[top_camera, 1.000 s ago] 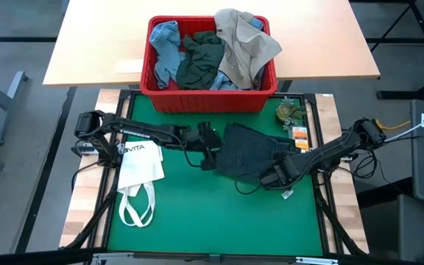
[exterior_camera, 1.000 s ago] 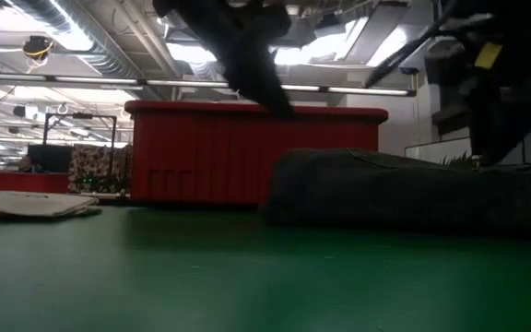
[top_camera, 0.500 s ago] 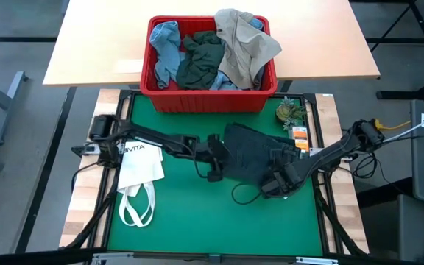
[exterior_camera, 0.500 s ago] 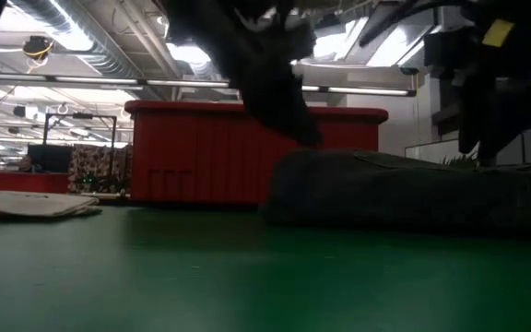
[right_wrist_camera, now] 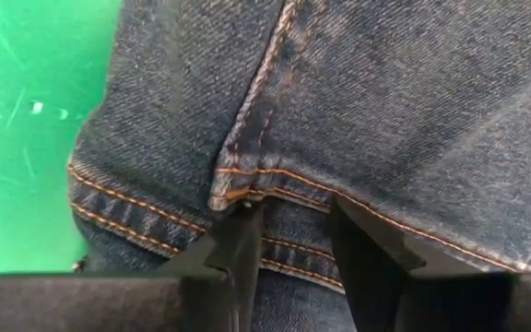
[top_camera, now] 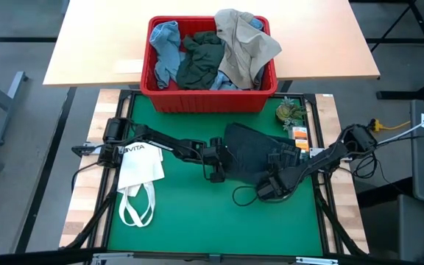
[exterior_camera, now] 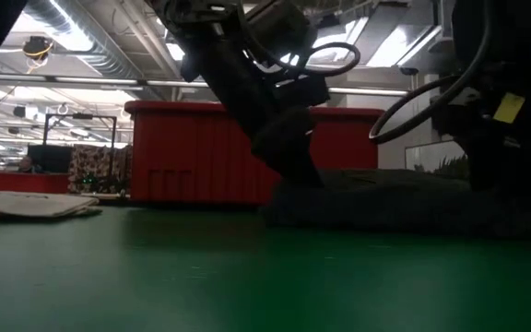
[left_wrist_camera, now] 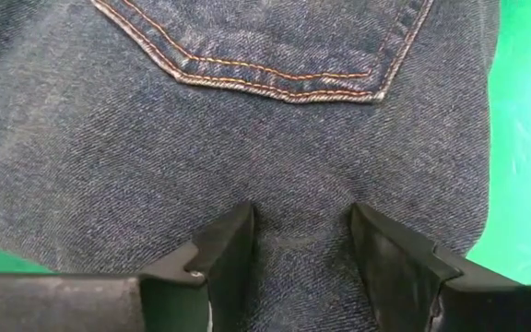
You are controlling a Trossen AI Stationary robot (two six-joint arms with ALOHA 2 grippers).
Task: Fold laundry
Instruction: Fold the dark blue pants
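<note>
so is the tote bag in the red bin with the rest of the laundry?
No, in the high view the white tote bag lies flat on the green mat beside the left arm, outside the red bin.

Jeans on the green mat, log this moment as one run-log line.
jeans: folded on green mat | left end effector: open astride denim | right end effector: open astride hem seam | red bin: clothes inside
</note>
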